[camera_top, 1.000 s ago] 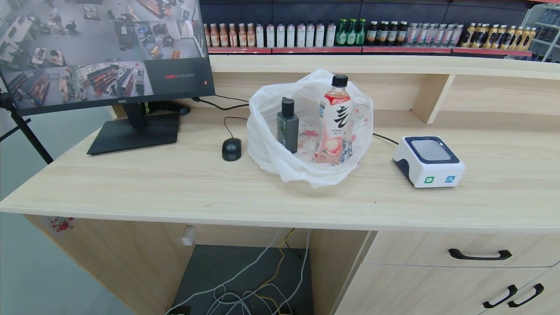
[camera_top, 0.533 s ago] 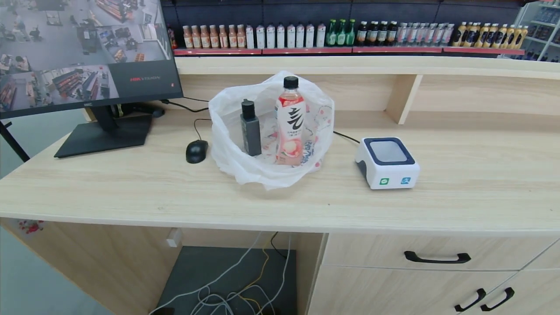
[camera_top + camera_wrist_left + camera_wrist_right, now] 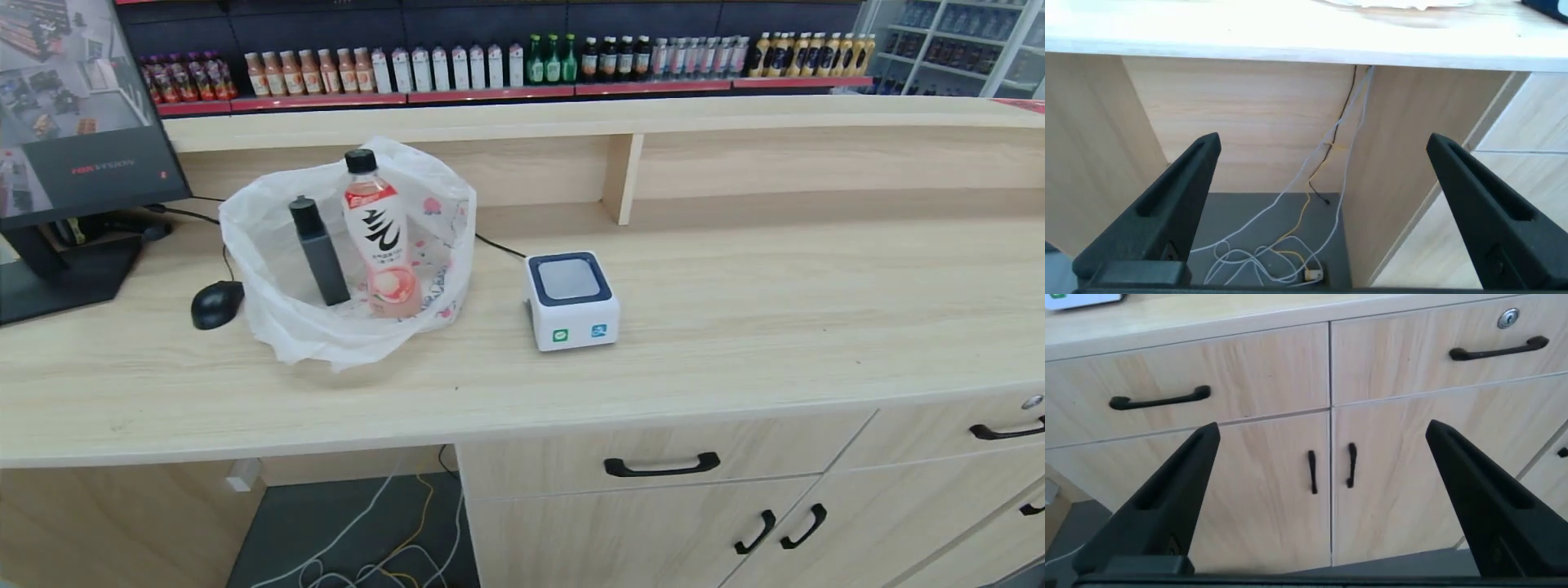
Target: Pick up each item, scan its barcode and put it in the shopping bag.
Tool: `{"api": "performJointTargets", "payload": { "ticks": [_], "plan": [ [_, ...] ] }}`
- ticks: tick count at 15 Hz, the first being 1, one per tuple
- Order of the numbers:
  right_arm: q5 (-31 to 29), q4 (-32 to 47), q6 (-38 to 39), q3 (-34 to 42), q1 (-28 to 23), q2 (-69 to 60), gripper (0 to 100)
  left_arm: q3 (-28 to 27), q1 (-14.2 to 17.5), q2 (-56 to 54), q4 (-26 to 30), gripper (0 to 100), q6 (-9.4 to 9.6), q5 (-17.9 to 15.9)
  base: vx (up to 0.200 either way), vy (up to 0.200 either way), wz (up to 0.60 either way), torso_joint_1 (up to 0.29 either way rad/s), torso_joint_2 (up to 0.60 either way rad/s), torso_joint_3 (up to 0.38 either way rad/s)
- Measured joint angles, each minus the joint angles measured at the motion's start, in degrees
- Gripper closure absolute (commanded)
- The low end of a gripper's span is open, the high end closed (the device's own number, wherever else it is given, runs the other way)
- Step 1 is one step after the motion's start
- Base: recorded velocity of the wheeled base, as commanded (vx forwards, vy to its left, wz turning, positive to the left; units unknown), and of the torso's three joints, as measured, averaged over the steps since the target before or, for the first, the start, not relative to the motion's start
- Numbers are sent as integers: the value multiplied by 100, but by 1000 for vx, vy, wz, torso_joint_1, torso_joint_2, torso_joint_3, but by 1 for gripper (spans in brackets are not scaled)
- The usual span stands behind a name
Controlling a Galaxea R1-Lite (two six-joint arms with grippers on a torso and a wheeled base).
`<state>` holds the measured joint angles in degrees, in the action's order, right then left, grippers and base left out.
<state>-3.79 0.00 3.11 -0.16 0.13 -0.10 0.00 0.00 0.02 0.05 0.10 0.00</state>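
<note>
On the wooden counter stands a white plastic shopping bag. Inside it, upright, are a pink drink bottle with a black cap and a dark grey bottle. To the right of the bag sits a white and blue barcode scanner, its window facing up. My left gripper is open below the counter's edge, facing the knee space with its cables. My right gripper is open in front of the cabinet doors under the counter. Neither holds anything.
A black mouse lies left of the bag, and a monitor on its stand fills the far left. A raised ledge runs along the counter's back. Drawers with black handles sit under the counter at right.
The head camera has swung to the right, so the whole scene has slid left in the picture. The bag, bottles and scanner keep their places on the counter.
</note>
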Motion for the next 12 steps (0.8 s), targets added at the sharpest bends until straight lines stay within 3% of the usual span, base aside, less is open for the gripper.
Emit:
{"api": "performJointTargets", "payload": {
  "ticks": [3,12],
  "plan": [
    [0,0,17,0,0,0,0,0,0,0,2,0,0,0,0,-200,0,4,4,-1],
    [2,0,63,-2,-6,2,0,0,-10,0,-2,0,0,0,0,0,0,0,0,0]
  ]
}}
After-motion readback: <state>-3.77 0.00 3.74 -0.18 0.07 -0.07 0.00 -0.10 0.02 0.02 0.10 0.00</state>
